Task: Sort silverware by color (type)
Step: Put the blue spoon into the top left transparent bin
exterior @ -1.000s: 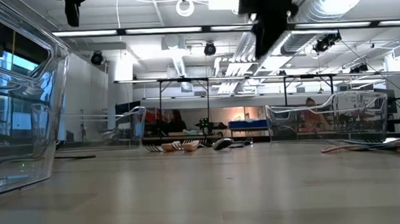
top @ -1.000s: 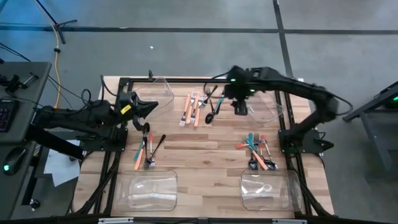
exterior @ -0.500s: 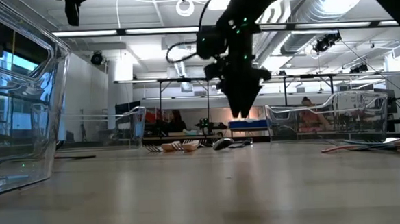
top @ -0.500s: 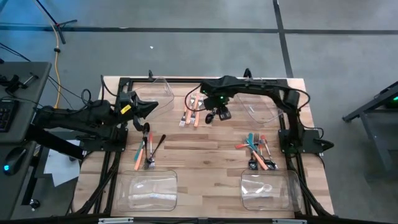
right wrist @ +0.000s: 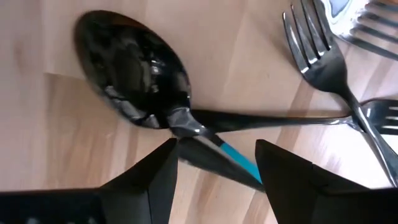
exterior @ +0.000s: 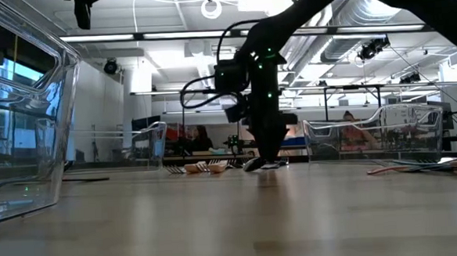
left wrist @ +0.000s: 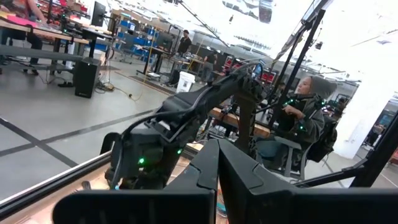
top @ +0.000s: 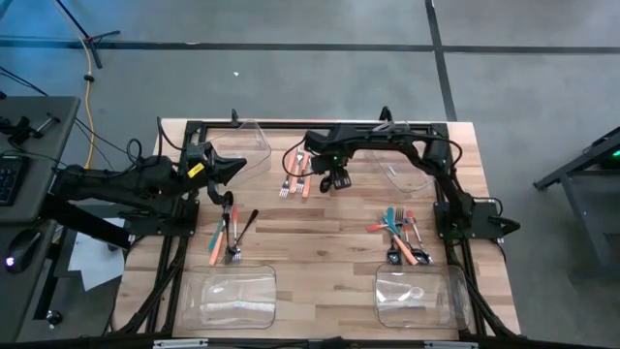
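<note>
I have the right gripper (top: 338,180) down at the worktop's far-centre area, fingers spread wide and holding nothing, straddling the neck of a teal-handled spoon (right wrist: 134,78). In the right wrist view that spoon's teal handle lies directly over a black piece, between my fingers, and two steel forks (right wrist: 323,59) lie off to the right. My main risk: closing here could pinch both the teal-handled spoon and the black piece together, carrying two colours to one bin, or the stacked handles could twist out of the pads. A lift may also drag the nearby forks and scatter the orange-handled group (top: 298,170) just beside it toward the far edge. From the low view, the fingertips appear to sit at table level, so any further descent may jam them into the wood. The left gripper (top: 232,166) waits closed and empty over the left side, above the mixed pile (top: 228,231). A further mixed pile (top: 400,233) remains unsorted near the right edge.
</note>
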